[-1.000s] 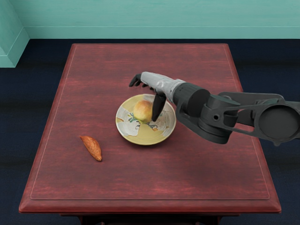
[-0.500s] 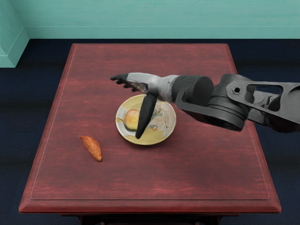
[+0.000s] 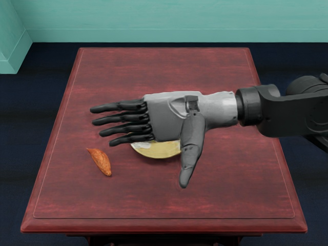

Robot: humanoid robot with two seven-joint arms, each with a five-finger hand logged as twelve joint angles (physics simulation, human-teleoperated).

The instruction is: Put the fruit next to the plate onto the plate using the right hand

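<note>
1. The right hand (image 3: 159, 120) is over the middle of the red-brown desk (image 3: 128, 72). Its dark arm (image 3: 279, 110) comes in from 3 o'clock.
2. The hand is fully open and flat. The 4 black fingers (image 3: 118, 119) are stretched and a little spread, and they point to 9 o'clock. The thumb (image 3: 189, 148) points to 6 o'clock. The hand holds nothing that can be seen.
3. The hand covers the plate (image 3: 156, 150) almost completely. Only a yellow piece of its rim shows below the palm, between the lowest finger and the thumb.
4. The fruit cannot be seen. If it lies on the plate, the hand hides it, so I cannot tell its place.
5. A sweet potato (image 3: 100, 161) lies on the desk at 8 o'clock from the plate. It is near the plate but does not touch it or the hand.
</note>
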